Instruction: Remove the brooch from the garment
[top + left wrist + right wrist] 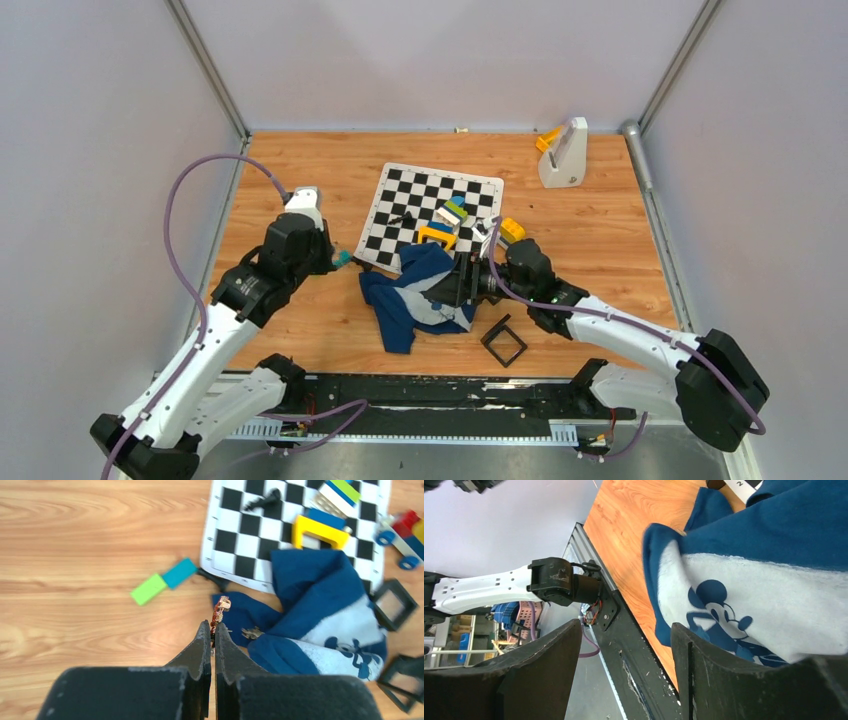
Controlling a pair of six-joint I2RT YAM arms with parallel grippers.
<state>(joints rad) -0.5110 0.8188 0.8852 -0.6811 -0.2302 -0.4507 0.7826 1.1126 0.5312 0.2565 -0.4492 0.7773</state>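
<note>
My left gripper (210,626) is shut on the brooch (219,611), a tiny orange-red pin sticking out past the fingertips. It is held above the wood, just left of the garment's (320,580) edge. The pin does not touch the cloth. The garment (415,295) is a crumpled navy shirt with a grey-white printed patch (764,600), lying partly on the checkered mat. My right gripper (625,625) is open and empty, above the garment's right side (455,285). In the top view the left gripper (335,258) is left of the shirt, and the brooch is too small to make out.
A checkered mat (400,190) holds a yellow block (320,530), stacked blocks (455,212) and a black chess piece (265,501). A green-teal block (162,581) lies on the wood. A black square frame (503,341) sits right of the shirt. A white stand (563,155) is back right.
</note>
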